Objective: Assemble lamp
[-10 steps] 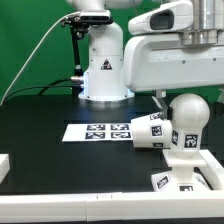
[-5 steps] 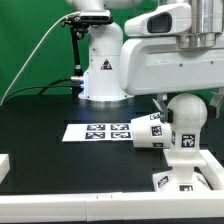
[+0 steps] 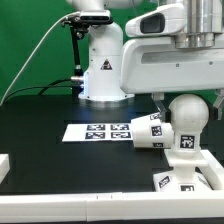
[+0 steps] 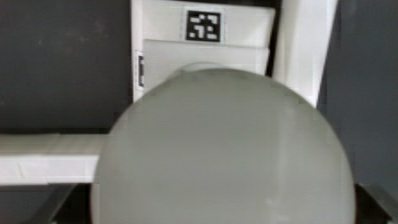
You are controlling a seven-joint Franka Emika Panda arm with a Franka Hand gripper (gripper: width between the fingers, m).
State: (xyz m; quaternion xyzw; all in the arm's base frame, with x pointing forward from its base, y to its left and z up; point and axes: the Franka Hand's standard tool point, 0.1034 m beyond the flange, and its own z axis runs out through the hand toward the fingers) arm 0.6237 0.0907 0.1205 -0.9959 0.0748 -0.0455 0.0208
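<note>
The round white bulb (image 3: 188, 112) stands upright, its tagged neck down in the low angular base (image 3: 180, 180) at the exterior view's right. The arm's white wrist hangs straight over it. In the wrist view the bulb (image 4: 214, 140) fills the picture and reaches the dark fingertips at both lower corners, so my gripper (image 4: 215, 216) appears shut around it. The base (image 4: 205, 50) with one tag shows beyond the bulb. The tapered shade (image 3: 147, 132) lies on its side on the black table, just to the exterior view's left of the bulb.
The marker board (image 3: 98, 131) lies flat beside the shade. The big white robot pedestal (image 3: 103, 62) stands behind it. A white ledge (image 3: 214, 160) runs along the exterior view's right edge, and a white block (image 3: 4, 165) sits at the left edge.
The arm's white body has shifted slightly toward the exterior view's left. The bulb, base and shade stay where they were.
</note>
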